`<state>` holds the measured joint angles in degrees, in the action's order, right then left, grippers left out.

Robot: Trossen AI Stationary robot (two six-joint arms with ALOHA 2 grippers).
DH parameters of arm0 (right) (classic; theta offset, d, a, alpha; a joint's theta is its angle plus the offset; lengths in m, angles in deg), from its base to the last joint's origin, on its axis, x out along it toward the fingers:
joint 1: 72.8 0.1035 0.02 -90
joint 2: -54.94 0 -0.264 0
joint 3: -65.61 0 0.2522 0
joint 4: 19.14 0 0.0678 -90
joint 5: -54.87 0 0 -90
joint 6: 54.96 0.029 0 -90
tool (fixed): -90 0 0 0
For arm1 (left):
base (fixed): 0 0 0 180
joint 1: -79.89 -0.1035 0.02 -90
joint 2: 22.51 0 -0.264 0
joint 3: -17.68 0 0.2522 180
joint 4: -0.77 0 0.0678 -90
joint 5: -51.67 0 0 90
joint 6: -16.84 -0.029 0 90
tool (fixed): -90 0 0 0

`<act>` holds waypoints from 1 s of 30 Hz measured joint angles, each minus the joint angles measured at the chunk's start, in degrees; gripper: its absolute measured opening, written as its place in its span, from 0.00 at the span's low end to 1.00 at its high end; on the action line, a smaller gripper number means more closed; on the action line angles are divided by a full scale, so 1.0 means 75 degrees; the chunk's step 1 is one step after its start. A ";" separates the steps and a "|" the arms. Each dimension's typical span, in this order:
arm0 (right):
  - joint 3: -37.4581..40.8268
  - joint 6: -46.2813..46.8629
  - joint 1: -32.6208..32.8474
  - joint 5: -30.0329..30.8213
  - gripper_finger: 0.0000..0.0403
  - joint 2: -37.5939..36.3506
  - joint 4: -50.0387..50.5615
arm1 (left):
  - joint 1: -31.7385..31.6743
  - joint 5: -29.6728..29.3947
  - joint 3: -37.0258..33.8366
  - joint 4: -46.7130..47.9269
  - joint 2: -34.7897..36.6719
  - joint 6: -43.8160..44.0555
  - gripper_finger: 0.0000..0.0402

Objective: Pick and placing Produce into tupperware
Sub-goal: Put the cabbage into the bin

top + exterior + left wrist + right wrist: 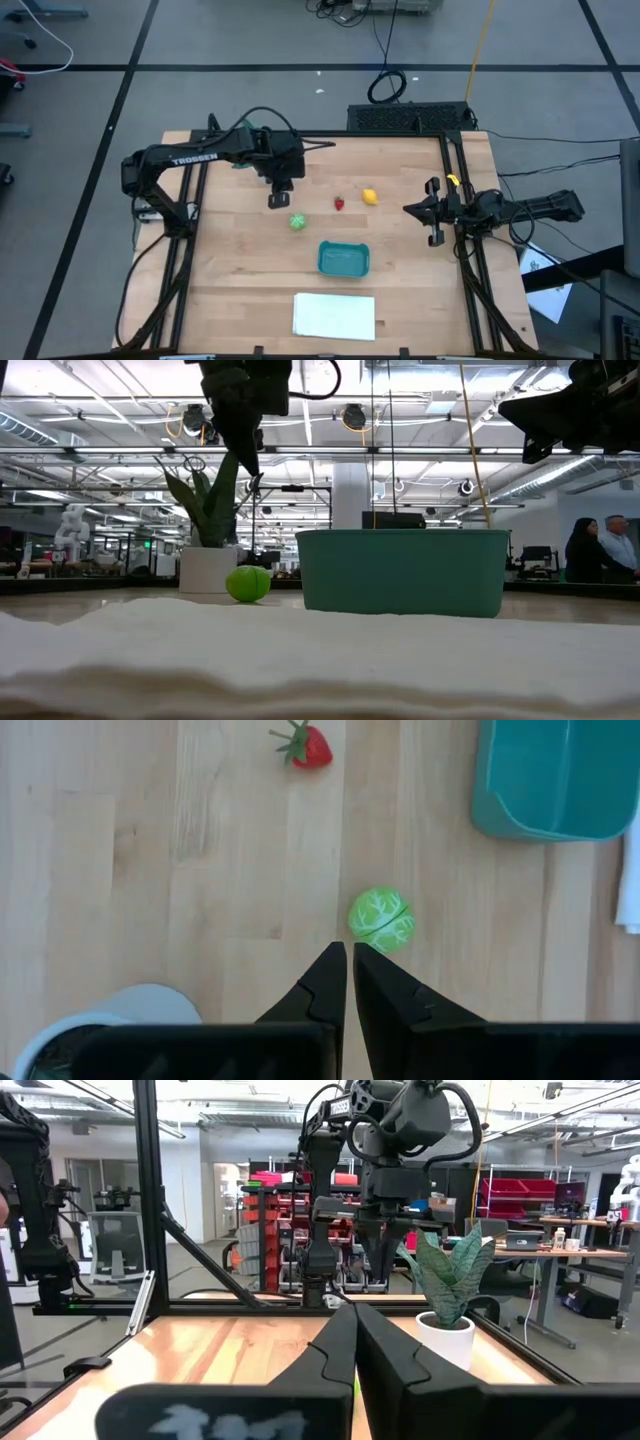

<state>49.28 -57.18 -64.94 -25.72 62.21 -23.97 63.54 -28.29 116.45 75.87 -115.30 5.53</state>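
Note:
The round green piece [297, 221] rests on the wooden table; it also shows in the left wrist view [380, 919] and the low view [248, 583]. The red strawberry [339, 203] [308, 746] and the yellow lemon [370, 196] lie farther right. The teal tupperware [343, 259] [402, 571] [550, 780] sits near the green piece, toward the table's near edge. My left gripper [279, 200] [350, 960] hangs shut above the table, just short of the green piece. My right gripper [433, 213] [354, 1330] is shut at the table's right side, clear of everything.
A potted green plant [208, 525] [447, 1295] stands at the table's far left, its white pot rim [110, 1020] close by my left gripper. A flat white rectangle [334, 315] lies at the near edge. People stand in the room beyond [598, 550].

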 joint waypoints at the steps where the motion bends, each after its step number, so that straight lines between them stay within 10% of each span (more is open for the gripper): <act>1: -0.0002 -0.0001 0.0000 0.0000 0.00 0.0000 0.0000 | 0.0042 0.0000 0.0000 -0.0002 0.0000 0.0006 0.06; 30: 0.0000 0.0119 0.0000 -0.0003 0.00 0.0006 0.0003 | 0.0875 -0.0766 0.1539 0.1020 -0.1906 -0.0957 0.06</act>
<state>49.28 -56.29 -64.94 -25.75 62.25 -23.94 70.10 -34.04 127.99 83.52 -129.59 -1.64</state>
